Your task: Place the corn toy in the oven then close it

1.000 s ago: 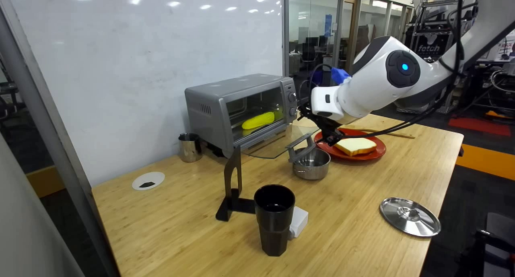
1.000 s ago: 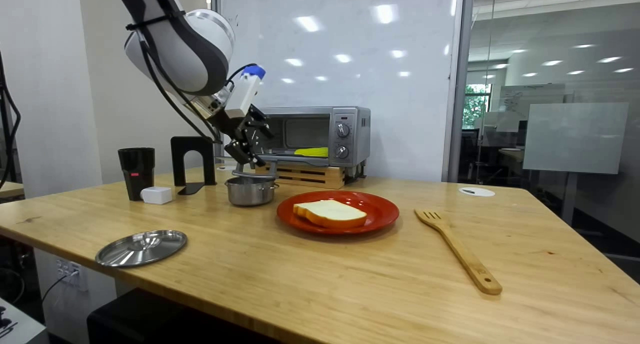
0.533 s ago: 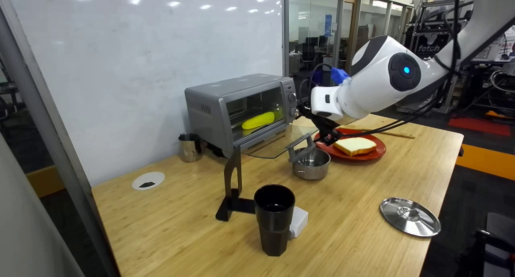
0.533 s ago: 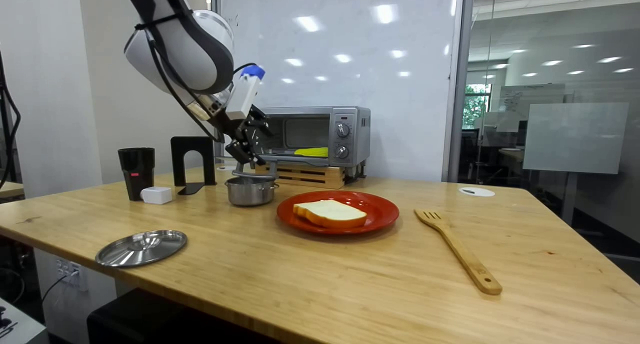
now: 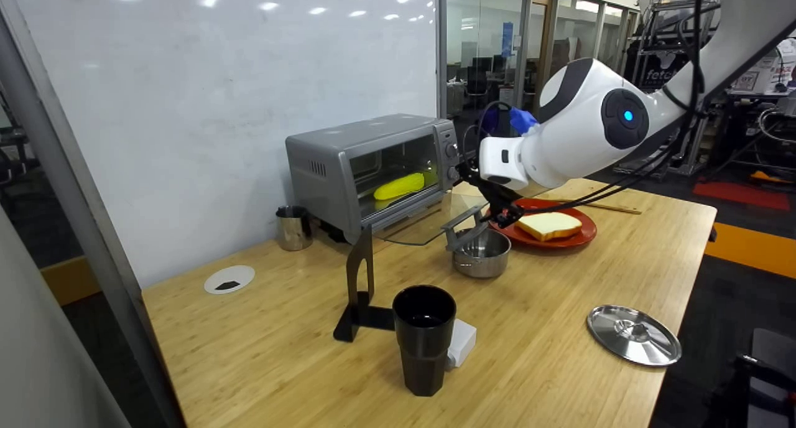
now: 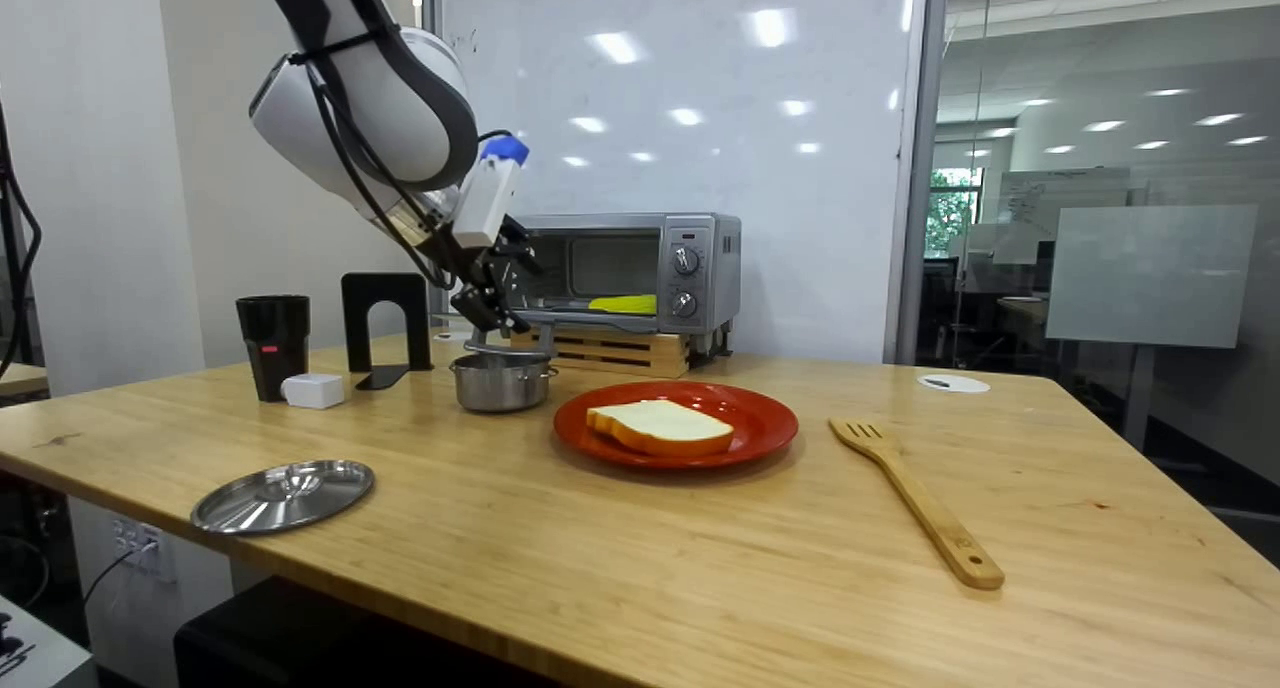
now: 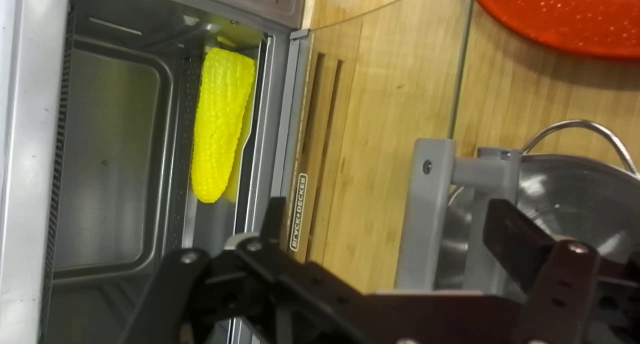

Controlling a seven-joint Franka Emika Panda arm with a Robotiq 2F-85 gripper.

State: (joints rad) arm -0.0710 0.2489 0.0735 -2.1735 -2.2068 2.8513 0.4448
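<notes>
Inside the oven (image 5: 322,185), the corn toy (image 7: 220,129) looks light, firm; the wide-spread, empty gripper (image 7: 387,215) should take the stiff door handle (image 7: 489,188).

In an exterior view, a white wall (image 6: 690,93) behind the gripper (image 6: 529,296) mirrors lights (image 6: 618,47); a wooden bench (image 6: 640,548) spreads below.

Your wrist view looks down close into the boxy silver-grey metal oven (image 7: 107,144); both farther exterior views share it.
</notes>
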